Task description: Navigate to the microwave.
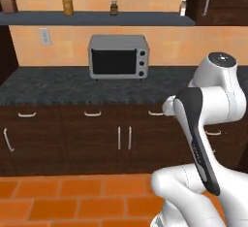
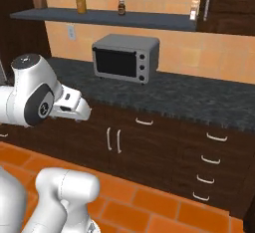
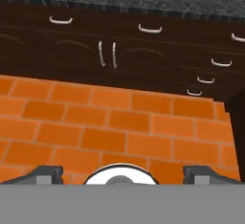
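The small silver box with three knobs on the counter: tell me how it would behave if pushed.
The silver box is wide and low with a flat base, so it would likely slide rather than tip. It looks like rigid metal with a dark glass door, so probably stiff and fairly heavy. The speckled counter looks smooth, perhaps offering little grip.

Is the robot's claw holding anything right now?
No, nothing is held. The gripper is open, its two fingertips wide apart, with bare orange floor between them.

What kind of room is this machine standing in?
It looks like a home kitchen. A small silver toaster oven sits on a dark stone counter above wooden cabinets, and jars line a wall shelf over an orange tiled floor.
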